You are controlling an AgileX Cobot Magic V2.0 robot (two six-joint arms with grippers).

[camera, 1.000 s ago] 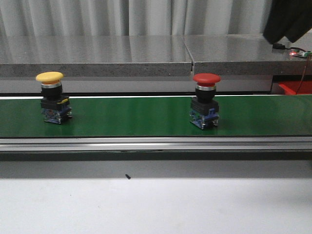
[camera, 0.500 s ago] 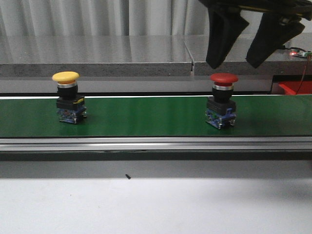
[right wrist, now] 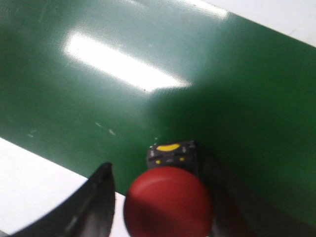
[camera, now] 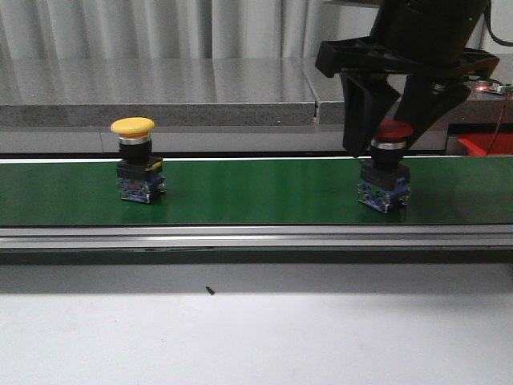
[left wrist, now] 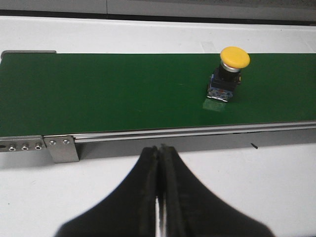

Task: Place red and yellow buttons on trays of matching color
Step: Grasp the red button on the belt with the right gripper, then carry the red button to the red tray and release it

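Observation:
A yellow mushroom button [camera: 133, 126] stands upright on the green conveyor belt [camera: 256, 192] at the left; it also shows in the left wrist view [left wrist: 234, 58]. A red mushroom button [camera: 392, 132] stands on the belt at the right. My right gripper [camera: 386, 141] is open, with one finger on each side of the red cap; in the right wrist view the red button [right wrist: 168, 205] sits between its fingers [right wrist: 96, 197]. My left gripper [left wrist: 159, 149] is shut and empty over the white table, in front of the belt. No trays are clearly in view.
The belt's metal frame [camera: 256, 237] runs along the front. A grey stone ledge [camera: 160, 92] runs behind the belt. Part of a red object [camera: 483, 144] shows at the far right edge. White table [camera: 256, 337] lies in front.
Both buttons have moved right along the belt. My right gripper has come down from above and now straddles the red button's cap.

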